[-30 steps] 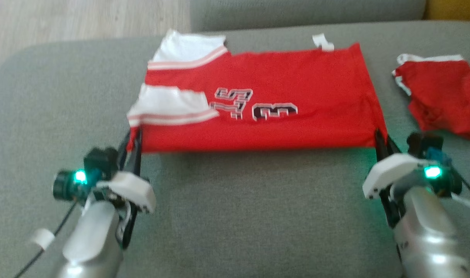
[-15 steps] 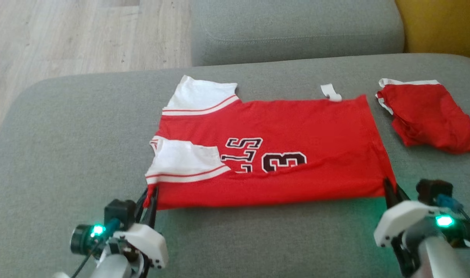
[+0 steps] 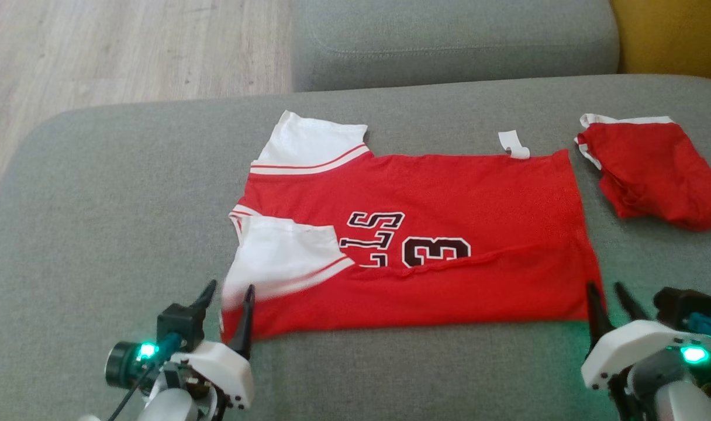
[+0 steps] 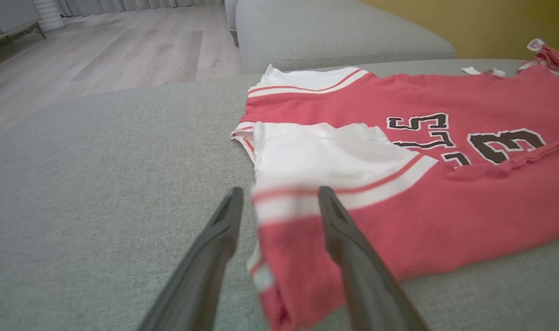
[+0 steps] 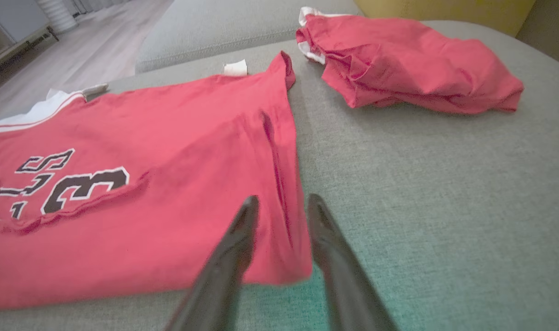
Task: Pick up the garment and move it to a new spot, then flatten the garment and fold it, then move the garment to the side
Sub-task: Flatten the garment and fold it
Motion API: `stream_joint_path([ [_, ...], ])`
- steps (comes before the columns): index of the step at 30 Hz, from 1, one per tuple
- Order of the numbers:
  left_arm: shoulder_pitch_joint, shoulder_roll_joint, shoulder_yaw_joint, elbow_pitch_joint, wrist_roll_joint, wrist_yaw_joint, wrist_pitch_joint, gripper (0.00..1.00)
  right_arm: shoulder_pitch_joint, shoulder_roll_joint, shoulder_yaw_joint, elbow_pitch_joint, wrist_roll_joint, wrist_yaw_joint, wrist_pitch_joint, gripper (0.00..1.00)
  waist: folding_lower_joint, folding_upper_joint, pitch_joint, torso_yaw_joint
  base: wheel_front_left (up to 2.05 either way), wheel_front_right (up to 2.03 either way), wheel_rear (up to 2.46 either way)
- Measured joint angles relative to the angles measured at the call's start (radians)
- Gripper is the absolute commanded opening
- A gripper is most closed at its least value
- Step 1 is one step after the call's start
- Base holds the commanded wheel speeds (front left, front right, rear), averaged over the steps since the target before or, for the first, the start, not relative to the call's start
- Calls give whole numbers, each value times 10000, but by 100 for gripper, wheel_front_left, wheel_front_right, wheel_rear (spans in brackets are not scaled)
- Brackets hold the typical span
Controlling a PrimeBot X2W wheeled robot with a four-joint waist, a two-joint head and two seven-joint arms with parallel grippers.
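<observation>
The red garment point(image 3: 449, 193) is laid flat across the middle of the sofa cushion point(image 3: 98, 204), with part of its print hidden under a fold. Its near corners, blurred, are straddled by the parted fingers of the left hand point(image 3: 231, 287) and the right hand point(image 3: 606, 287), both released. A second red cloth point(image 3: 653, 169) is cut off toward the cushion's right edge.

Grey sofa point(image 3: 98, 234) (pale wood floor point(image 3: 127, 47))
</observation>
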State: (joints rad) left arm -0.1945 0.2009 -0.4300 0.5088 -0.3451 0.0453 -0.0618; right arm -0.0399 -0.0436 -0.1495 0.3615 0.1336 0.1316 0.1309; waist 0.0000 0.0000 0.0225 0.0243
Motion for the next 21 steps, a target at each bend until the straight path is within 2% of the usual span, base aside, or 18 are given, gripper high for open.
stream_joint_path([
  [4, -10, 46, 100, -211, -2, 184, -293, 100, -1, -2, -94, -320, 265, -2, -523, 100, 0, 0, 163, -39, 0, 0, 0],
  [8, -130, 69, 441, -629, -21, 445, -1093, 100, -126, -2, 105, -688, 387, 0, -1467, 100, 0, 0, 398, -128, 0, 0, 0],
  [14, -1090, 376, 882, -1505, -63, 414, -1699, 100, -734, -4, 690, -1091, 522, 0, -2646, 100, 1, 0, 909, -461, 0, 0, 0],
  [18, -2231, 928, 917, -1680, 132, -35, -1507, 100, -1283, -6, 913, -1235, 619, 0, -2991, 100, 2, 0, 1435, -771, 0, 0, 0],
  [21, -3428, 1432, 746, -1402, 320, -596, -773, 100, -1668, -8, 1081, -1327, 708, 0, -3108, 100, 2, 0, 1878, -1032, 0, 0, 0],
])
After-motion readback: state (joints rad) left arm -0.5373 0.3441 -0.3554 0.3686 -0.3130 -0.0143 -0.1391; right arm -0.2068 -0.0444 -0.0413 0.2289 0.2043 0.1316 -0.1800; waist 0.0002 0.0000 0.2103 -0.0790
